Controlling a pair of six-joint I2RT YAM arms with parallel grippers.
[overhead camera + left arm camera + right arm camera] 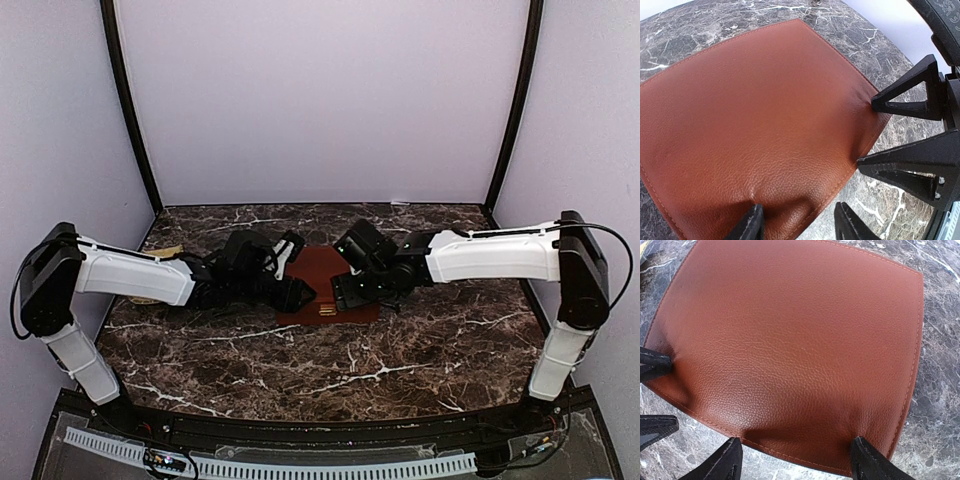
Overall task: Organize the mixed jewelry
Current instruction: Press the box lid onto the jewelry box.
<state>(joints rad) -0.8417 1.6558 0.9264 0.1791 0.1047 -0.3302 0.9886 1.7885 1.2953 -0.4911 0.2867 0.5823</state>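
Left hand (pixel 799 207) is placed at the left edge of a red-brown leather-look panel (pixel 318 278), which lies mid-tabletop (pixel 350 370), nearer the far edge. Its fingers are spread: one tip is pressed onto the panel, the other is off it over the tabletop. Right hand (pixel 796 441) is placed at the panel's right edge, fingers likewise spread, nothing gripped. Mixed jewelry can't be made out in any view, so its position cannot be told.
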